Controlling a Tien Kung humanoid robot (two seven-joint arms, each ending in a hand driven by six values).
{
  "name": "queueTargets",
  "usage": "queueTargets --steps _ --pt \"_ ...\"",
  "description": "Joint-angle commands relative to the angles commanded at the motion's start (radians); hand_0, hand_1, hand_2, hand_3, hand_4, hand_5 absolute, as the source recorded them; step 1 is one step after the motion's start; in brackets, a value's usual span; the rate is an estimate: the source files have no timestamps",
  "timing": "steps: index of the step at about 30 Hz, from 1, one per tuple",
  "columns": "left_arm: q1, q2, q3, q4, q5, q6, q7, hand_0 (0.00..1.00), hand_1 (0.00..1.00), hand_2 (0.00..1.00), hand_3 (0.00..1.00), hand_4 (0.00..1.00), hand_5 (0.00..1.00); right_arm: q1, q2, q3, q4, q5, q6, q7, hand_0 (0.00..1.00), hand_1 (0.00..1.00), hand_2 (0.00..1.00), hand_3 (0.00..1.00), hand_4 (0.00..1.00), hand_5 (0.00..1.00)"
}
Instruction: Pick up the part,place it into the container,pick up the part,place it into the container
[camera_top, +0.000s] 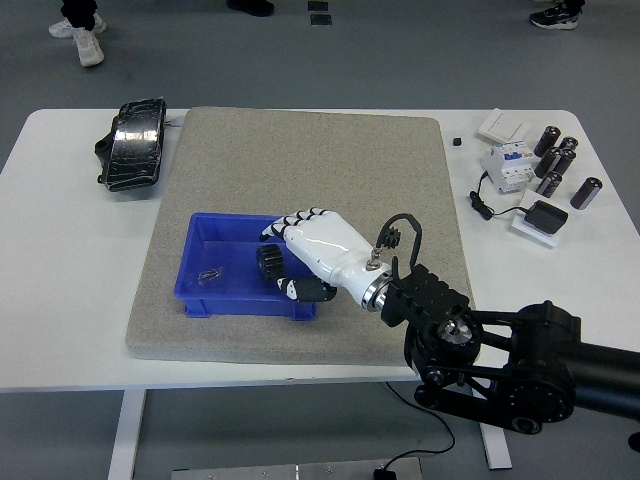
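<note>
You had no readable text, label, brand, number or sign anywhere in the head view. The breaker unit (506, 163) at the table's far right showed markings too small to read. The dark cylinders (560, 160) beside it and the blue container (200, 275) carried no print you could make out.

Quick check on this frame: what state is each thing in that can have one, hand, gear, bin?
Right robot hand: fingers opened, letting go of the gear, reaching into the bin.
Gear: low inside the bin, being released.
Blue bin: upright on the mat, open-topped, small parts inside.
Left robot hand: out of view.
</note>
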Motion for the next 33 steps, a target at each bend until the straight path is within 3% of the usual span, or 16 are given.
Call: queueTargets --steps 8,14,16,21,22,27,28,33 --pt "-0.002 0.001 -0.005 0.0 0.005 0.002 0.0 0.675 0.667 0.59 0.563 0.543 0.384 0.003 -0.003 0.015 -0.003 0.013 -0.003 0.006 0.806 0.863 0.857 0.807 0.607 0.341" --pt "-0.003 -0.001 -0.003 0.001 0.003 0.002 -0.002 0.675 0.668 0.59 0.563 0.542 0.383 0.006 -0.047 0.108 0.002 0.1 -0.031 0.034 0.779 0.846 0.844 0.791 0.62 0.344" --pt "-0.003 0.0 -0.004 0.001 0.005 0.002 -0.001 0.675 0.667 0.591 0.562 0.541 0.383 0.018 -0.069 0.138 -0.02 0.134 -0.042 0.043 0.722 0.789 0.824 0.774 0.64 0.36" --pt "-0.004 0.001 -0.007 0.0 0.007 0.003 0.0 0.675 0.667 0.591 0.562 0.541 0.383 0.051 -0.1 0.132 -0.116 0.193 -0.041 0.057 0.722 0.789 0.824 0.774 0.64 0.36" --pt "-0.005 0.001 -0.007 0.0 0.007 0.003 0.0 0.676 0.668 0.589 0.563 0.529 0.373 0.056 -0.103 0.121 -0.138 0.2 -0.037 0.059 0.65 0.732 0.823 0.777 0.646 0.361" --pt "-0.005 0.001 -0.007 0.0 0.01 0.004 0.0 0.676 0.668 0.589 0.563 0.529 0.373 0.074 -0.105 0.05 -0.236 0.234 -0.011 0.068 0.65 0.732 0.823 0.777 0.646 0.361" --pt "-0.005 0.001 -0.009 0.0 0.011 0.004 0.0 0.675 0.668 0.588 0.561 0.512 0.371 0.076 -0.104 0.036 -0.254 0.241 -0.007 0.07 0.586 0.689 0.825 0.783 0.66 0.368" --pt "-0.007 0.002 -0.011 0.001 0.013 0.003 -0.002 0.675 0.668 0.588 0.561 0.512 0.371 0.082 -0.1 -0.013 -0.313 0.255 0.014 0.077 0.586 0.689 0.825 0.783 0.66 0.368"
